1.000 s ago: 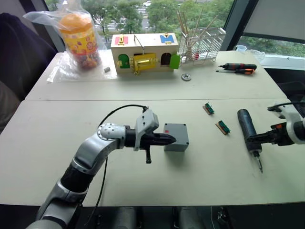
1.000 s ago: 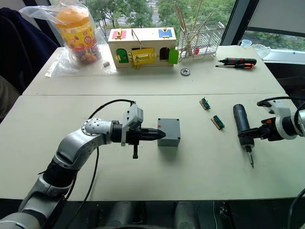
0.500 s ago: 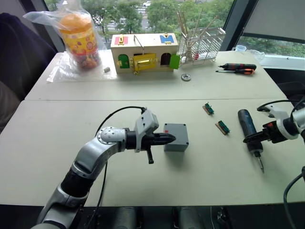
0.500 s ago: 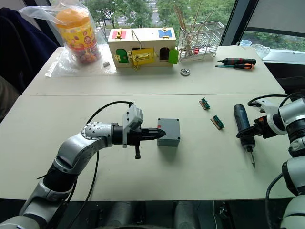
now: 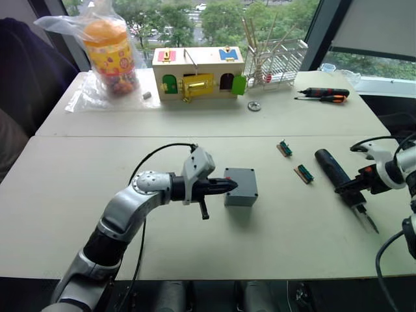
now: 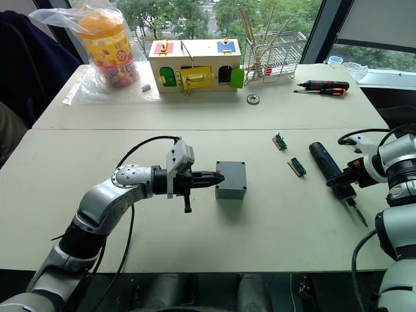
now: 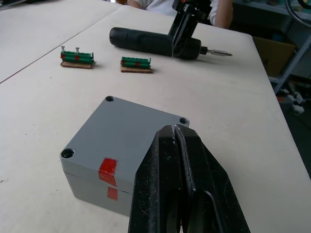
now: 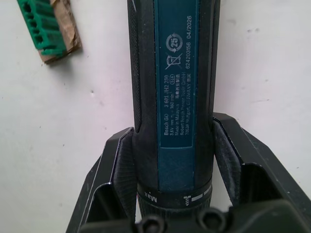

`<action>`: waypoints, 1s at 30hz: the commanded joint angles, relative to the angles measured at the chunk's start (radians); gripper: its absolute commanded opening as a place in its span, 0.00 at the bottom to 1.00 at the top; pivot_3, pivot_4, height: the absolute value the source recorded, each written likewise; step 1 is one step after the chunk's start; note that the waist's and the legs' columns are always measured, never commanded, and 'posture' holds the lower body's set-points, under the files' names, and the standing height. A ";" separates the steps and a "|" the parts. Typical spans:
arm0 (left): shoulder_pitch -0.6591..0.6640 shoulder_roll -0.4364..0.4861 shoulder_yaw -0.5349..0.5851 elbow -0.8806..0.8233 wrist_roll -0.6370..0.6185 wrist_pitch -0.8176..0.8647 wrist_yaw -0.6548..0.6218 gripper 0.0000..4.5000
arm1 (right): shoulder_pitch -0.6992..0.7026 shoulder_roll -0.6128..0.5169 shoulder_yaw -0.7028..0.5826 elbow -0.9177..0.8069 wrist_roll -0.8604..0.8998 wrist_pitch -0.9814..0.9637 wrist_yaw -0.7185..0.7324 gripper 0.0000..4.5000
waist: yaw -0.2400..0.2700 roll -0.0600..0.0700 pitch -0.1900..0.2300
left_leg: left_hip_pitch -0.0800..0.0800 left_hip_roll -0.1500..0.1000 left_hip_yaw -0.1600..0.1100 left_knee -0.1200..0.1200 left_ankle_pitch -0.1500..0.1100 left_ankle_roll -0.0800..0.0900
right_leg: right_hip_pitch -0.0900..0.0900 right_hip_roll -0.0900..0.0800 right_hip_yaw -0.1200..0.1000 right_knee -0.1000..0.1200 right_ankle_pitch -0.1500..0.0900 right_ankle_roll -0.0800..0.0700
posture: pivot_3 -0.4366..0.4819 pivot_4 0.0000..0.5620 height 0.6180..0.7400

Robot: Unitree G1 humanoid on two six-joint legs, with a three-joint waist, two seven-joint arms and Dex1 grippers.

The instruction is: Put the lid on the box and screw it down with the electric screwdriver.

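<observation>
The grey box [image 5: 241, 192] sits mid-table with the lid [image 7: 131, 129] lying flush on top, red marks on both lined up. My left gripper [image 5: 229, 186] is shut and empty, its tip hovering above the lid's near edge on the side facing my left arm. On the right, the dark electric screwdriver [image 5: 333, 170] lies slanted, its metal bit pointing toward the table's front right. My right gripper [image 5: 355, 189] is shut on the driver's body near the bit end, one finger [image 8: 115, 171] on each side.
Two green terminal blocks [image 5: 284, 147] [image 5: 303, 173] lie between the box and the driver. At the back stand a wooden lock box [image 5: 198, 71], a bagged orange jar [image 5: 107, 55], a wire rack [image 5: 276, 58], hand screwdrivers [image 5: 324, 95] and a metal washer [image 5: 254, 105].
The right gripper has swung the electric screwdriver: its rear end moved toward the box and its bit toward the right. The left gripper and box have stayed put.
</observation>
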 commanded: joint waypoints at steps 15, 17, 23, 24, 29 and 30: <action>-0.220 -0.038 -0.012 0.280 0.076 -0.123 -0.149 0.00 | 0.202 0.615 -1.025 -1.187 0.645 0.131 -0.707 0.41 | 0.004 0.007 0.003 | -0.002 -0.001 0.007 -0.006 0.002 -0.003 | -0.010 0.002 0.003 0.008 0.000 -0.001 | 0.48 0.27 0.74; -0.227 -0.037 -0.034 0.292 0.103 -0.130 -0.152 0.00 | 0.262 0.694 -0.988 -1.285 0.695 0.116 -0.730 0.41 | 0.008 0.008 0.004 | -0.004 -0.004 0.006 -0.005 0.002 -0.003 | -0.010 0.001 0.003 0.008 0.000 -0.001 | 0.48 0.27 0.74; -0.216 -0.039 -0.069 0.283 0.150 -0.137 -0.162 0.00 | 0.451 0.776 -0.836 -1.441 0.728 0.009 -0.748 0.41 | 0.002 0.008 0.004 | -0.004 -0.005 0.005 -0.003 0.002 -0.003 | -0.009 0.001 0.003 0.008 0.000 0.000 | 0.48 0.27 0.74; -0.214 -0.040 -0.076 0.282 0.158 -0.138 -0.159 0.00 | 0.480 0.772 -0.813 -1.451 0.724 -0.009 -0.744 0.41 | 0.001 0.008 0.004 | -0.004 -0.005 0.005 -0.003 0.002 -0.003 | -0.009 0.001 0.003 0.008 0.000 0.000 | 0.48 0.27 0.74; -0.187 -0.029 -0.108 0.263 0.190 -0.132 -0.170 0.00 | 0.572 0.746 -0.738 -1.471 0.716 -0.083 -0.742 0.41 | -0.003 0.008 0.004 | -0.003 -0.004 0.006 -0.005 0.002 -0.003 | -0.010 0.001 0.004 0.008 0.000 0.000 | 0.48 0.27 0.74; -0.182 -0.025 -0.114 0.260 0.194 -0.132 -0.175 0.00 | 0.586 0.732 -0.716 -1.469 0.701 -0.104 -0.737 0.41 | -0.002 0.008 0.004 | -0.003 -0.004 0.006 -0.005 0.002 -0.003 | -0.010 0.001 0.004 0.009 0.000 0.000 | 0.48 0.27 0.74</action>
